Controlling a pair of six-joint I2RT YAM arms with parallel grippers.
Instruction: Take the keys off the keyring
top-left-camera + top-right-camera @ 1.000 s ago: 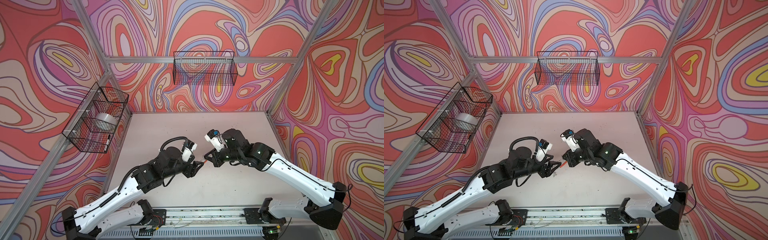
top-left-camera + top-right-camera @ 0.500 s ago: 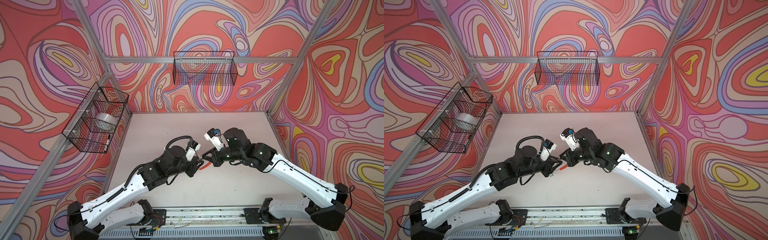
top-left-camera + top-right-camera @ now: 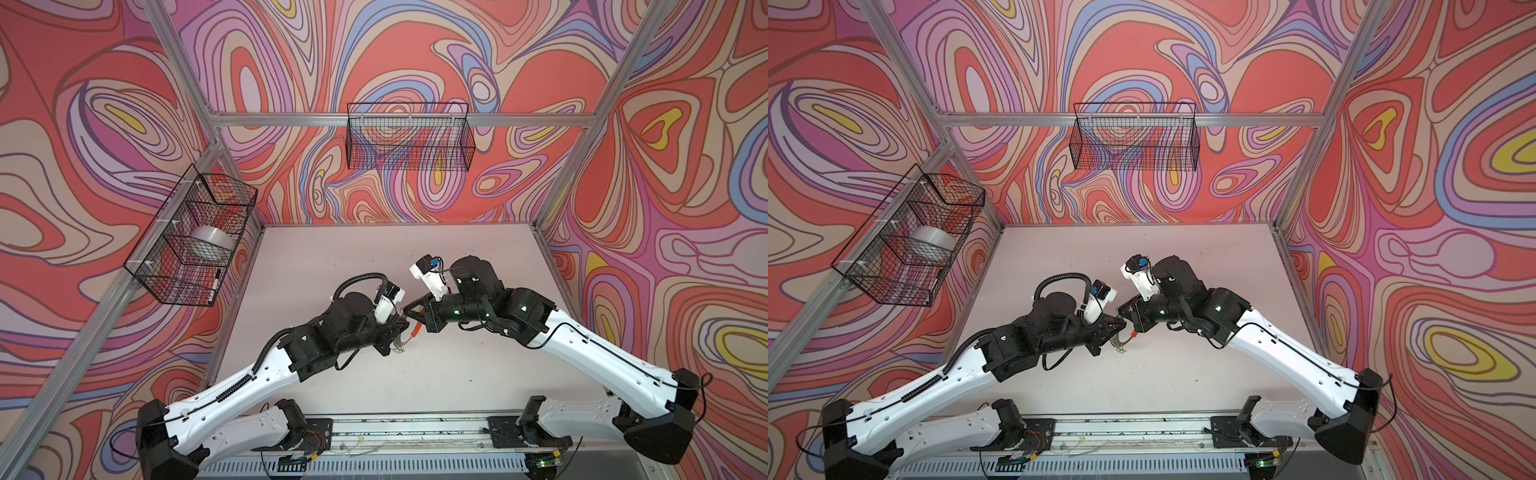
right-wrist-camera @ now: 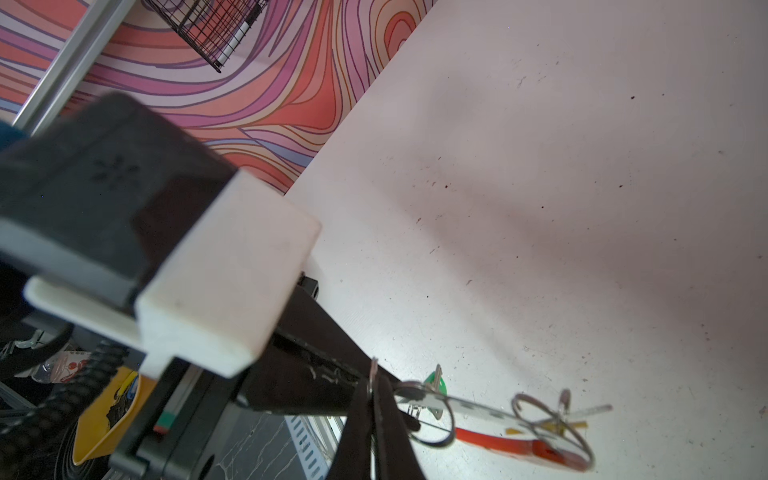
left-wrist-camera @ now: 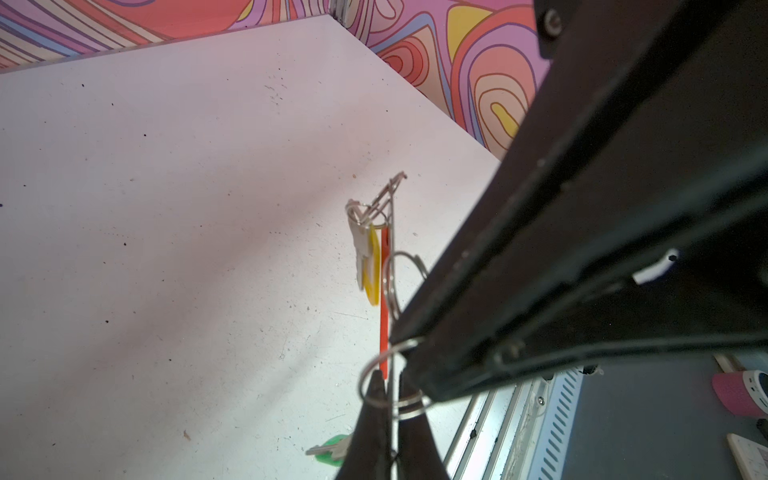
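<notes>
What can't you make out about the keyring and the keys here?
- Keyring: both top views, tiny, mostly under the grippers.
- Yellow key: too small in top views; blurred in right wrist view.
- Green key: left wrist view, partly behind the left gripper, near the bottom edge.
- Roll in the side basket: top views, behind mesh, kind unclear.

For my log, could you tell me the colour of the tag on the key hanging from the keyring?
Yellow tag, clearest in the left wrist view.

No text, label, brand or number is legible — nothing readable.
</notes>
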